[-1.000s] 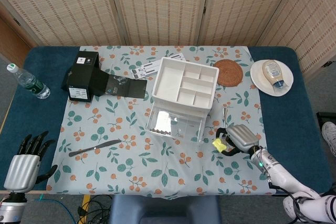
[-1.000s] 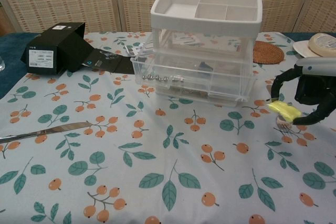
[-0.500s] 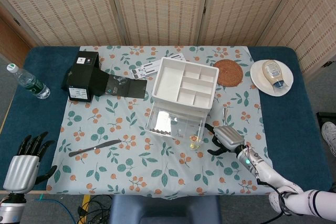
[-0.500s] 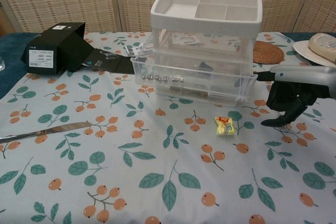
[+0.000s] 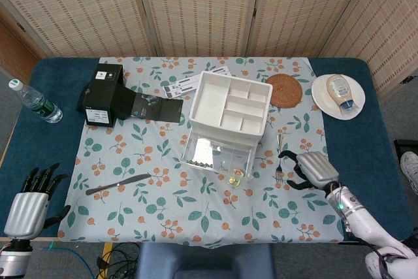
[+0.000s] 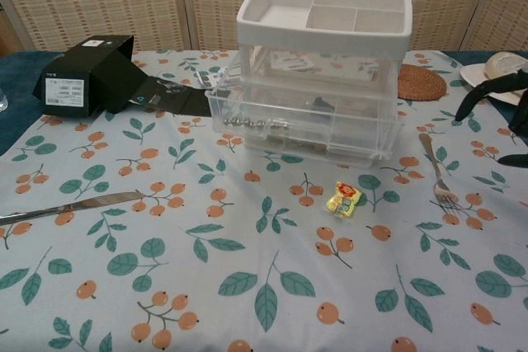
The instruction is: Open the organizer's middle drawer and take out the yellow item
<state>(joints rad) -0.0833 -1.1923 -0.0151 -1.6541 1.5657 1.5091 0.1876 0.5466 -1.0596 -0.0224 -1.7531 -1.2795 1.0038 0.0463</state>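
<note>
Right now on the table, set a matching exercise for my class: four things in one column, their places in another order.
1. small yellow packet
2. silver fork
3. silver table knife
4. round woven coaster

A. behind the white and clear plastic organizer, on its right
B. on the cloth in front of the open drawer
C. far left on the cloth
D. right of the packet

Pairs: 1-B, 2-D, 3-C, 4-A
</note>
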